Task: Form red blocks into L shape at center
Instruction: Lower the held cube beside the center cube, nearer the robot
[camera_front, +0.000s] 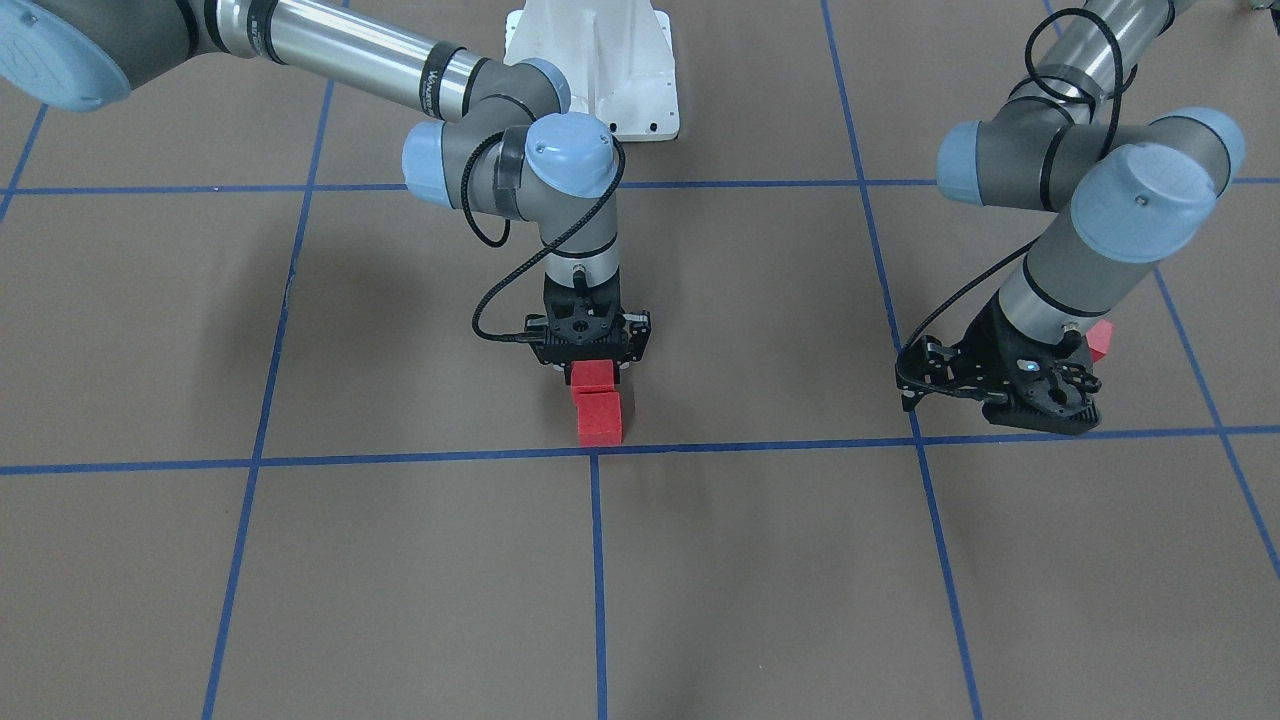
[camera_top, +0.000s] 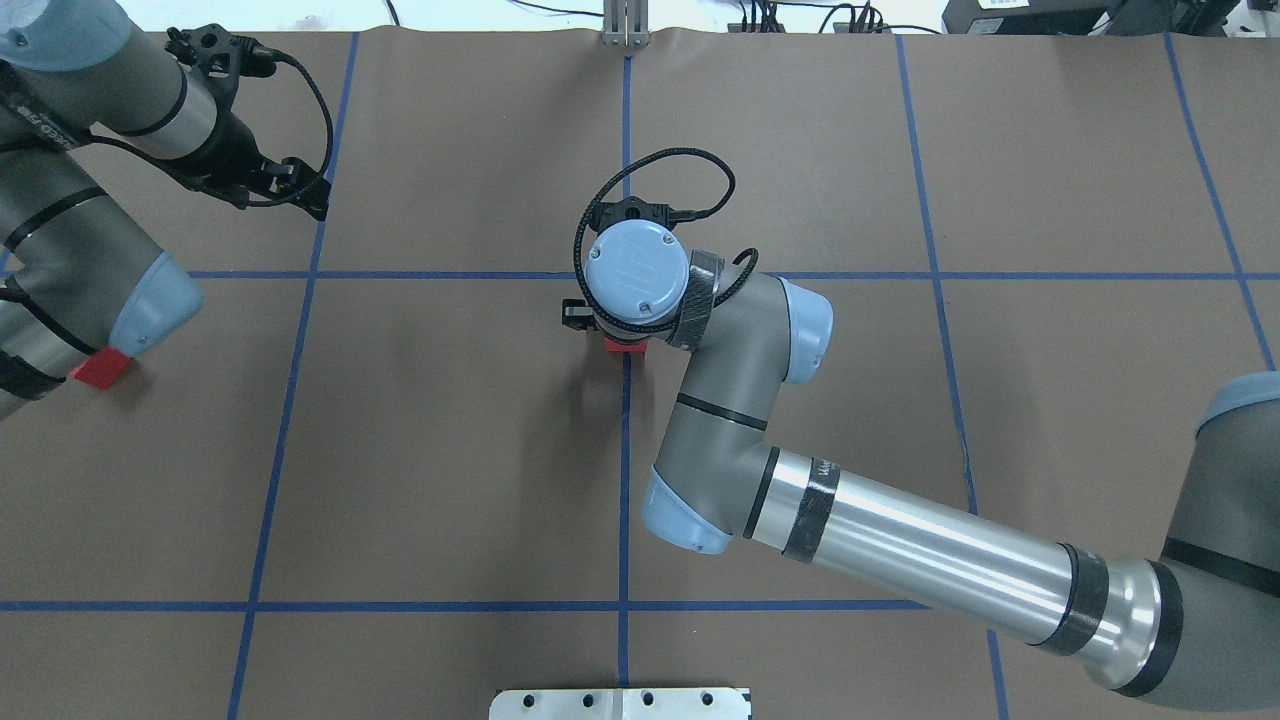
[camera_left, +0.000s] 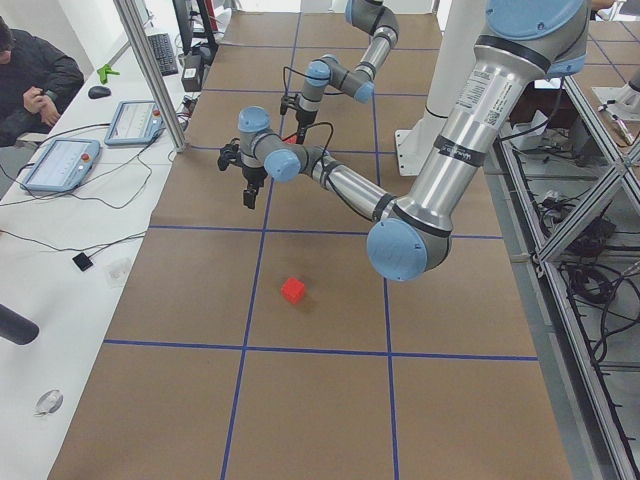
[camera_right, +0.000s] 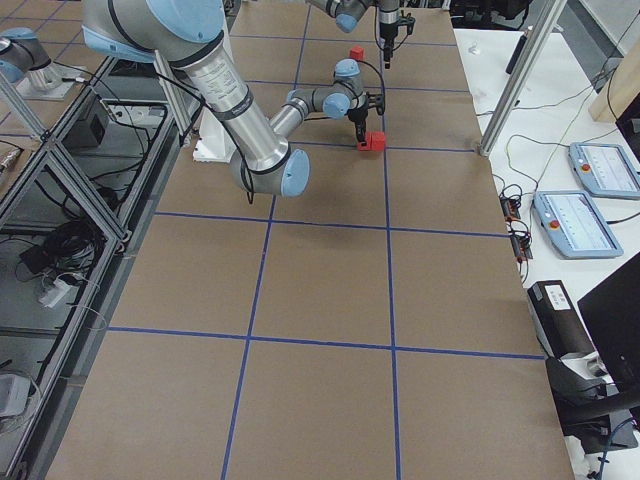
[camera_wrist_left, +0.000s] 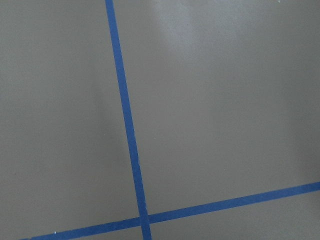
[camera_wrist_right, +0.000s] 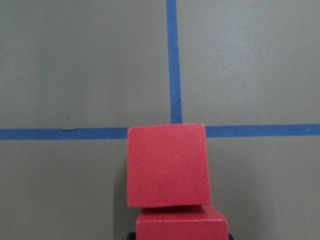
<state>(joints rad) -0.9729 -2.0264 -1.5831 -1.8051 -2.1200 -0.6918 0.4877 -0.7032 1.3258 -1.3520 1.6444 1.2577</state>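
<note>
The right pincer (camera_front: 592, 372), apparently clamped on the second red block (camera_wrist_right: 180, 223), is setting it against the first red block (camera_front: 600, 418) just ahead of it at the center (camera_front: 595, 456), while the third red block (camera_front: 1100, 340), near the left pincer (camera_front: 1040, 405) (open or closed, impossible to tell), is awaiting placement beside one end to complete the L.

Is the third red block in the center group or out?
Out: the third red block lies alone beside the left arm, far from the center pair.

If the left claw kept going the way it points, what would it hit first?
The left claw would likely meet only bare brown surface by a blue tape crossing; its wrist view shows nothing else ahead.
</note>
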